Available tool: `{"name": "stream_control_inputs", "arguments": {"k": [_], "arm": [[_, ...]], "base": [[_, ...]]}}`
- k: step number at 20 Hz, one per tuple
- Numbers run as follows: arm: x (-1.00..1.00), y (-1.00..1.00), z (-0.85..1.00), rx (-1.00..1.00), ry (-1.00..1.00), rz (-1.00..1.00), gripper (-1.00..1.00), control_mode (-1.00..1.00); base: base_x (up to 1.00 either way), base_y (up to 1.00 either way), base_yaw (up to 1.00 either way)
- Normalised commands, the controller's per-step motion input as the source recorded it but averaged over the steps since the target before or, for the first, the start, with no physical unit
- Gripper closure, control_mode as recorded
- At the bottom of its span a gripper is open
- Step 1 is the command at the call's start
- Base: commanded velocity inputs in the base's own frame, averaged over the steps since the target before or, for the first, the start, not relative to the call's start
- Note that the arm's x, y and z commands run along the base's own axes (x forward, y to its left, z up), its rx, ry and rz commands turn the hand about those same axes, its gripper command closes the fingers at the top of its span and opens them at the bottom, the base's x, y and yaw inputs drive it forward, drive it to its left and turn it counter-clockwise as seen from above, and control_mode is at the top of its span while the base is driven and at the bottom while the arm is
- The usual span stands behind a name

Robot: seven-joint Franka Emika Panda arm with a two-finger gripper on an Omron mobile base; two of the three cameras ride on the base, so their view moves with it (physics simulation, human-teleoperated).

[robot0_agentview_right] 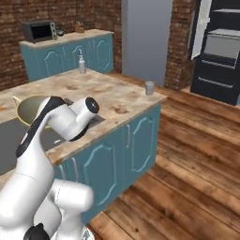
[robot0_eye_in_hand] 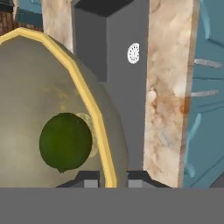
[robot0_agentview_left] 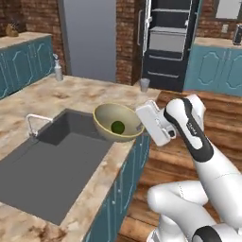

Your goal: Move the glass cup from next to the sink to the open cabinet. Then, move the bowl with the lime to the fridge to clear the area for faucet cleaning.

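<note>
Bowl (robot0_agentview_left: 118,122), olive-green with a yellow rim and a dark green lime (robot0_agentview_left: 117,126) inside, hangs tilted over the far right corner of the grey sink (robot0_agentview_left: 42,175), its rim pinched at the side by the robot's two-finger gripper (robot0_eye_in_hand: 113,177); the jaws stand nearly closed, one tip inside the rim and one outside; this appears to be the second step, the carry to the fridge; the small glass cup (robot0_agentview_left: 144,84) sits on the counter beyond the sink; next, a level carry so the lime stays in.
</note>
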Motion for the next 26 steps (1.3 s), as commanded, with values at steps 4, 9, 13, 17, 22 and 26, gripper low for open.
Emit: {"name": "stream_control_inputs", "arguments": {"k": [4,9,13,17,22,26], "arm": [[0.00,0.00,0.00,0.00,0.00,0.00,1.00,1.00],[0.00,0.00,0.00,0.00,0.00,0.00,1.00,1.00],[0.00,0.00,0.00,0.00,0.00,0.00,1.00,1.00],[0.00,0.00,0.00,0.00,0.00,0.00,1.00,1.00],[0.00,0.00,0.00,0.00,0.00,0.00,1.00,1.00],[0.00,0.00,0.00,0.00,0.00,0.00,1.00,1.00]], "base": [[0.00,-0.01,-1.00],[0.11,-0.42,-0.96],[0.96,-0.09,-0.44],[1.00,0.06,-0.27],[1.00,0.37,-0.17],[1.00,0.34,-0.11]]}}
